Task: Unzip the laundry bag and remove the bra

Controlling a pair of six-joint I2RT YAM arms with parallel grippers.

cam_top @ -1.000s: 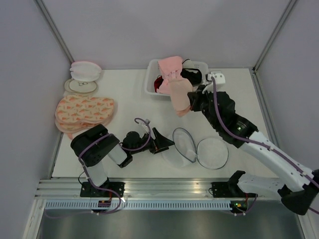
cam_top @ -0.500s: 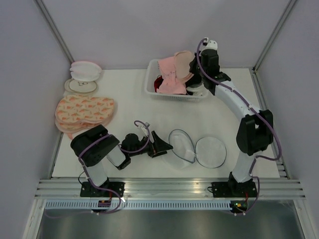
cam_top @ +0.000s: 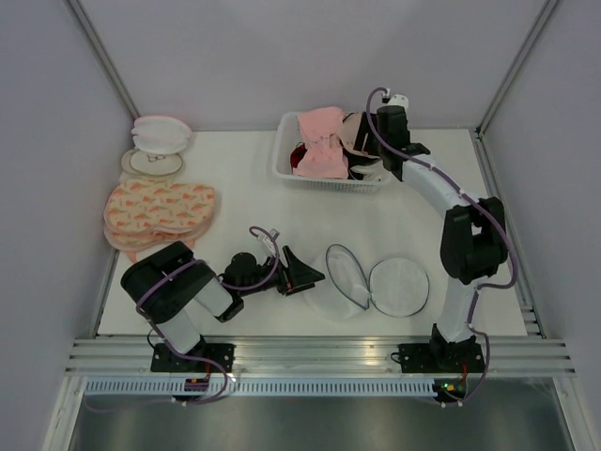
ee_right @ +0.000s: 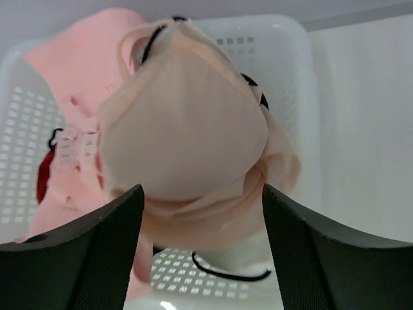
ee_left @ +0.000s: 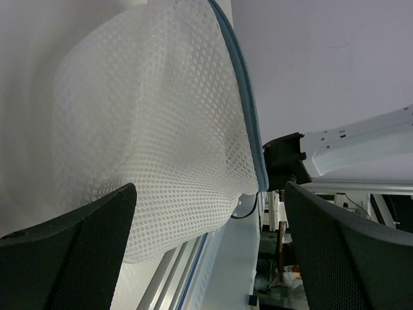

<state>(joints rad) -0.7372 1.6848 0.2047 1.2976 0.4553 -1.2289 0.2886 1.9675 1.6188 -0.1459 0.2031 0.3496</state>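
White basket (cam_top: 284, 155) at the bench's (cam_top: 244, 202) far edge holds a pink garment (cam_top: 321, 150) and, perhaps, red fabric (cam_top: 299, 158). Patterned bags (cam_top: 160, 211) and stacked discs (cam_top: 158, 136) lie far left.

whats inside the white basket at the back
The basket holds a pink garment, a red scrap and the beige bra on top; black and white items show partly beneath them.

You'll find no readable text, label, brand or number here: none on the laundry bag (ee_left: 161, 129) mesh, and the round disc (cam_top: 150, 163) is perhaps printed, but too small to tell.
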